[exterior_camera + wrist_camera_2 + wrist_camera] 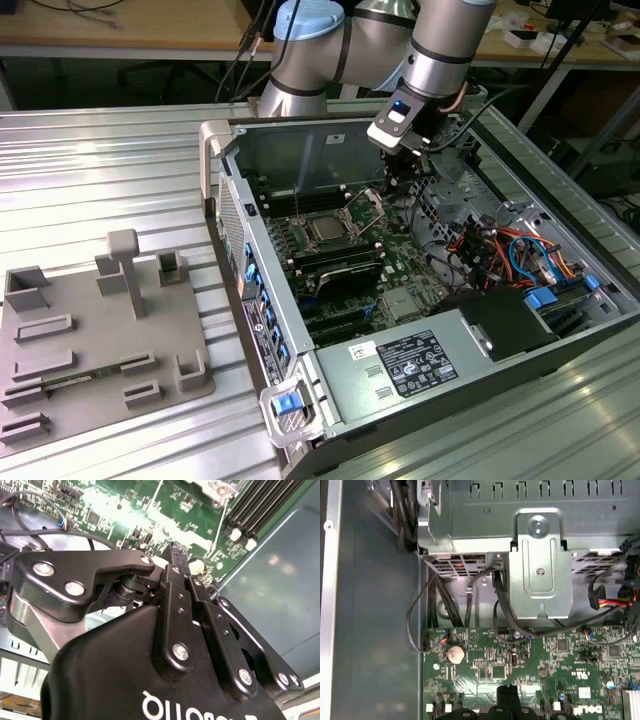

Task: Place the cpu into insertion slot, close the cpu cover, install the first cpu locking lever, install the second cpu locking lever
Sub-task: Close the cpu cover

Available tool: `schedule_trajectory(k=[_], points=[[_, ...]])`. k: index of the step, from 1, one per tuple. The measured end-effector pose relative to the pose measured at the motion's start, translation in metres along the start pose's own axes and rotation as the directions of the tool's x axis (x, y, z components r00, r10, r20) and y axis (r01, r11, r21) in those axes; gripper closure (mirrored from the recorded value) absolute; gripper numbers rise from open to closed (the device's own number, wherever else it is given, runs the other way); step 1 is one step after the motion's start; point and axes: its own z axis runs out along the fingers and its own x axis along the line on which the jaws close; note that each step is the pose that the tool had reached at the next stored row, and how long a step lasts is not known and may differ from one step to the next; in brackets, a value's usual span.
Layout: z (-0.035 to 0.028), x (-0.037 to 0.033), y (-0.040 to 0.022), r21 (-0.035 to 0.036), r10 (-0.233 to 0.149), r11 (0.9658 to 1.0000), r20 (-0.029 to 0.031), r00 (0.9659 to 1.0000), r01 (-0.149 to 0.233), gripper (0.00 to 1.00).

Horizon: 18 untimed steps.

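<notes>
Cpu (327, 232) is sitting flat in the insertion slot (346, 224), near the middle of the motherboard (395, 265). I'm seeing the computer case (300, 150) lying open for arm access. The cpu cover (368, 207) is standing raised at the slot's edge. The gripper (174, 556), fingers pressed together on nothing visible, is hovering just beside it, apparently for pushing.

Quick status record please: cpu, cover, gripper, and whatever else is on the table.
cpu: lying flat in the insertion slot
cpu cover: tilted up, not closed, on the slot's side toward the exterior view's right
gripper: fingers shut, over the motherboard next to the raised cover
computer case: open, on the metal table
grey fixture tray: on the table, exterior view's left
</notes>
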Motion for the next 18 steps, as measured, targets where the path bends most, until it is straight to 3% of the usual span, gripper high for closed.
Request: schedule_trajectory(k=[6,18], points=[[0.0115,0.0005,0.0036,0.0048,0.0,1.0,0.0002,1.0,0.0,0.89],[0.0131,0.0005,0.0036,0.0054,0.0,1.0,0.0002,1.0,0.0,0.89]])
